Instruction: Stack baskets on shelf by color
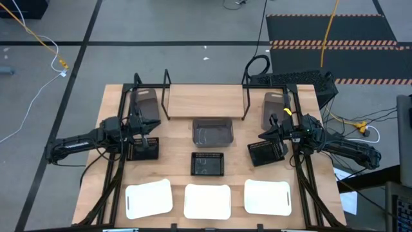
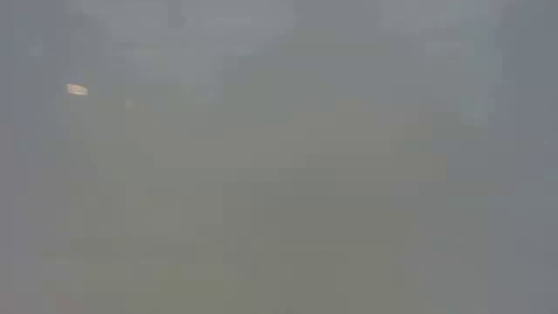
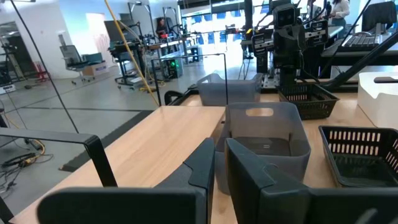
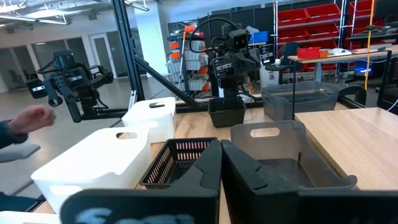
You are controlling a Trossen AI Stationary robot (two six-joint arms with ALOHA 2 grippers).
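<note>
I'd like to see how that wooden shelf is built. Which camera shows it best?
The high view: the whole shelf shows, board and black rod ends. The left wrist view catches much of its board top and the rods at both ends, the right wrist view one corner; the low view shows nothing.

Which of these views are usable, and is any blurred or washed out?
Low view: a uniform grey-beige haze, nothing readable. High view: evenly lit and sharp, the white baskets crisp. Left wrist view: clear. Right wrist view: clear, except a motion-blurred hand at the edge.
</note>
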